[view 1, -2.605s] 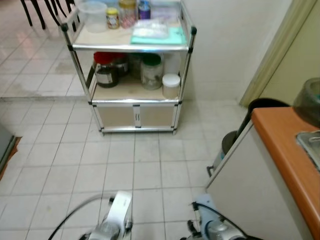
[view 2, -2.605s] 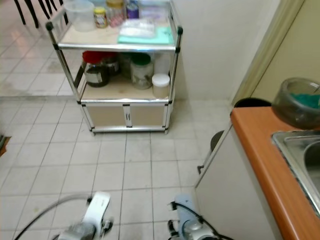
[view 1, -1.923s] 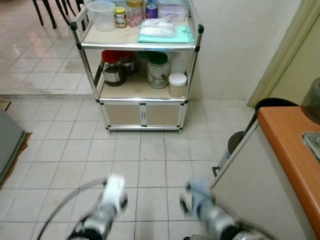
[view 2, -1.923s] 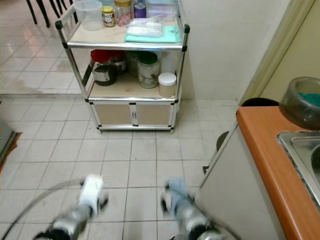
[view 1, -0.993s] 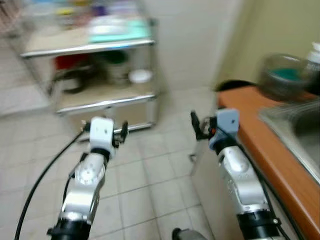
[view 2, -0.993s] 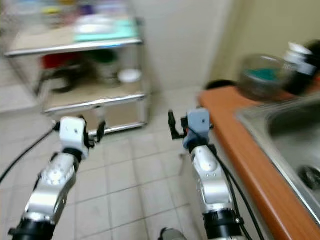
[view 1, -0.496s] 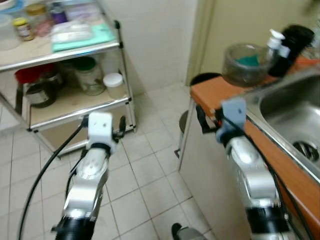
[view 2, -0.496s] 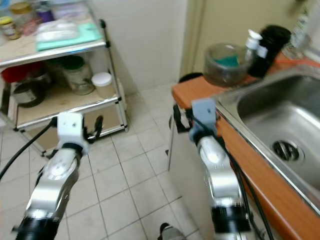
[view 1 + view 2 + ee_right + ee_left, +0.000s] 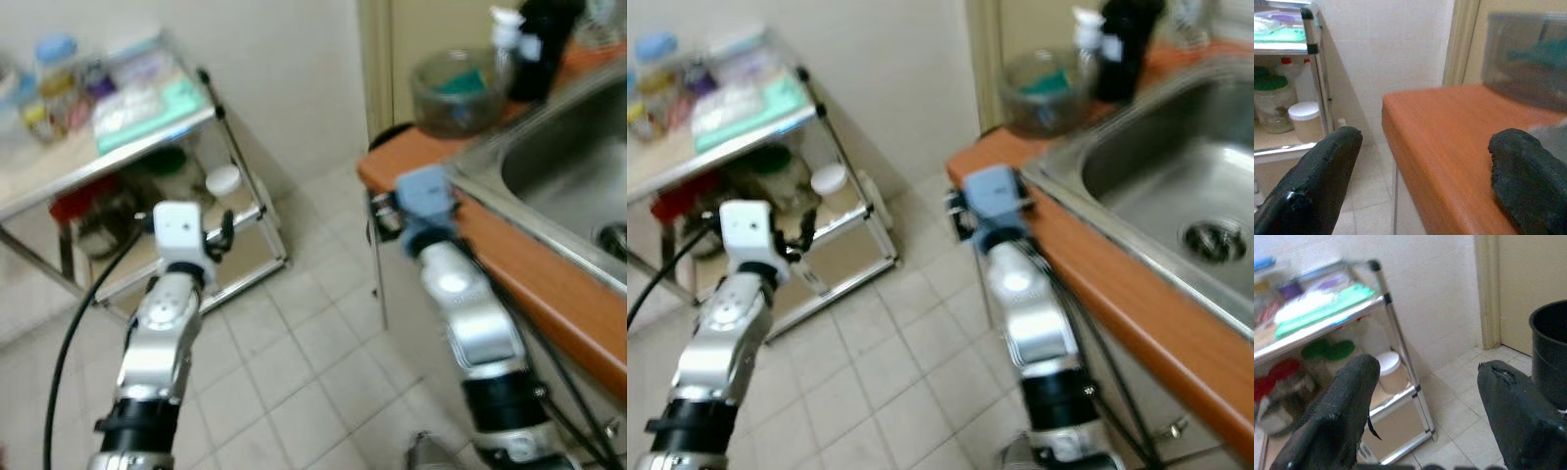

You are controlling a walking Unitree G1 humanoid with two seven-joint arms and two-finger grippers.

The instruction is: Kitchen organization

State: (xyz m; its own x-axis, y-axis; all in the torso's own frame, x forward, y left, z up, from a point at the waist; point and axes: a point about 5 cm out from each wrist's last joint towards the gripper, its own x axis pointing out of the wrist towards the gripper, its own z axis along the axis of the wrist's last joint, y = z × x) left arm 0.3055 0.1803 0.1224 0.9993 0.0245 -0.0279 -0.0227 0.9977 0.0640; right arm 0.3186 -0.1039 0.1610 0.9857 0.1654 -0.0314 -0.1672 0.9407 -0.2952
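Both my grippers are empty, fingers spread: left gripper (image 9: 1422,396) faces the metal shelf cart (image 9: 230,147), right gripper (image 9: 1422,171) hovers at the orange countertop (image 9: 1449,132) corner.

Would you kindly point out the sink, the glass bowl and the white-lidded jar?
sink (image 9: 1156,186), right eye view, bare basin floor.
glass bowl (image 9: 458,93), left eye view, its side wall.
white-lidded jar (image 9: 1304,122), right wrist view, its body.

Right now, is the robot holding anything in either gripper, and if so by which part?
Nothing is held. The left gripper is open before the metal shelf cart, and the right gripper is open at the end of the orange counter.
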